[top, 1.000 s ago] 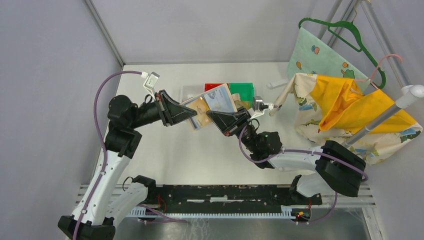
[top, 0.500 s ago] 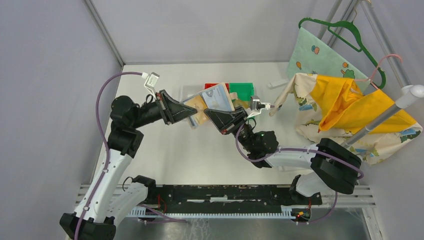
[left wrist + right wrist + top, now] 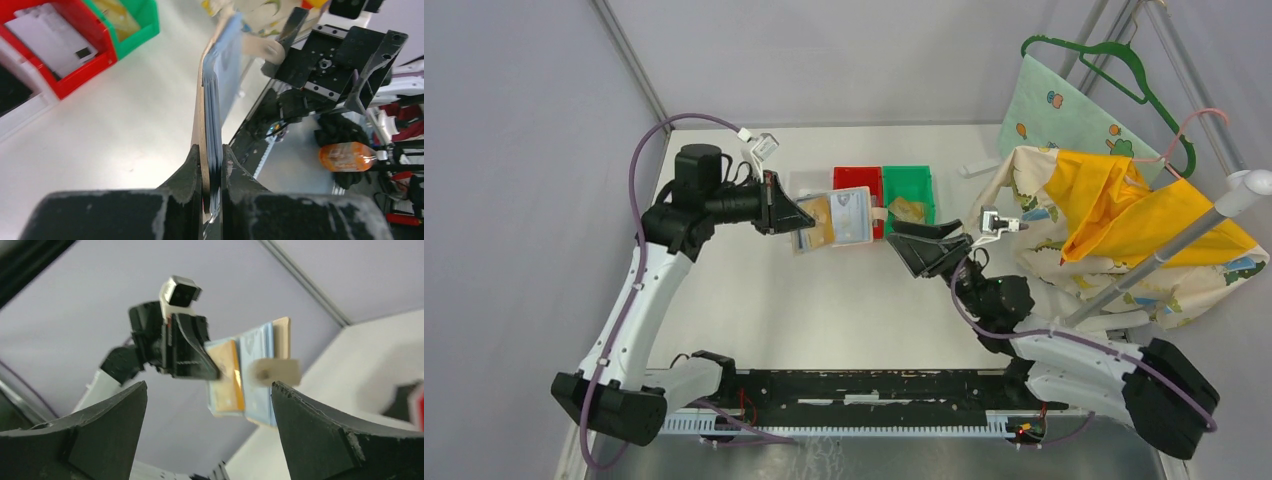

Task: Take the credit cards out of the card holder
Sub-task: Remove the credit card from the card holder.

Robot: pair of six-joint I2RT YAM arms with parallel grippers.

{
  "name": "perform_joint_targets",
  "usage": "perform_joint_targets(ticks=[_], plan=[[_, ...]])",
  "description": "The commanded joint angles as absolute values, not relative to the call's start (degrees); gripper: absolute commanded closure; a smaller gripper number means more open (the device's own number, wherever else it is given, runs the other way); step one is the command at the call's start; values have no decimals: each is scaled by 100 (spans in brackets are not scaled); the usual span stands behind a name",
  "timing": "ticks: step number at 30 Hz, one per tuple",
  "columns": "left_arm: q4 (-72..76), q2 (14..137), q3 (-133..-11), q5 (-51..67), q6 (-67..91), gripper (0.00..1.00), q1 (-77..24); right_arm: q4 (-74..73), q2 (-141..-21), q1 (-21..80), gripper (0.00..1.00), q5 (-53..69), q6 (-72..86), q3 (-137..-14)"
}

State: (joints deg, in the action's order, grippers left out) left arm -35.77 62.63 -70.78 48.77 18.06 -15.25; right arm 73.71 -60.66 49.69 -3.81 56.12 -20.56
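Observation:
My left gripper [image 3: 796,216] is shut on one end of the beige card holder [image 3: 836,219], which it holds in the air in front of the bins. The wrist view shows the holder [image 3: 216,80] edge-on, pinched between the jaws of the left gripper [image 3: 212,150]. A gold-tan card [image 3: 818,222] and a bluish one [image 3: 854,214] show in its clear sleeves. My right gripper [image 3: 914,243] is open, empty and apart from the holder, to its right. Seen past the right gripper [image 3: 208,385], the holder [image 3: 252,375] hangs with its snap tab [image 3: 275,371] out. Silvery-grey cards lie in the red bin.
White [image 3: 802,183], red [image 3: 856,176] and green [image 3: 910,183] bins stand in a row at the back middle; the green one holds a gold-tan card [image 3: 908,209]. Yellow and patterned cloths [image 3: 1124,225] hang on a rack at the right. A black rail [image 3: 864,385] runs along the near edge.
My right gripper let go of the card holder, opened wide and drew back to the right. My left arm swung the holder down and toward the bins, still gripping it.

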Motion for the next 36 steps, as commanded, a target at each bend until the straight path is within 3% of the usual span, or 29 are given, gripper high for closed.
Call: perform_joint_targets(ticks=[1, 6, 9, 12, 15, 26, 36], plan=[[-4998, 6580, -7775, 4696, 125, 98, -1285, 5264, -4804, 4552, 2, 145, 5355, -1261], [-5778, 7000, -8305, 4536, -612, 98, -1222, 3879, -3365, 4346, 3, 269, 4254, -1236], [-6279, 7350, -8446, 4821, -956, 98, -1222, 3157, -4025, 4340, 10, 1372, 3831, -2380], [-6645, 7555, -8501, 5234, -1180, 98, -1219, 3516, -5083, 4363, 13, 2846, 4062, -3109], [-6874, 7574, -8517, 5578, -1374, 98, -1220, 4025, -5823, 4514, 17, 3546, 4390, -3544], [-7328, 7541, -8541, 6521, -1655, 98, -1222, 5133, -7073, 4936, 26, 4019, 5096, -3983], [-8298, 7788, -8807, 7088, -2410, 98, -1222, 5054, -7229, 4959, 30, 3974, 5104, -3950]])
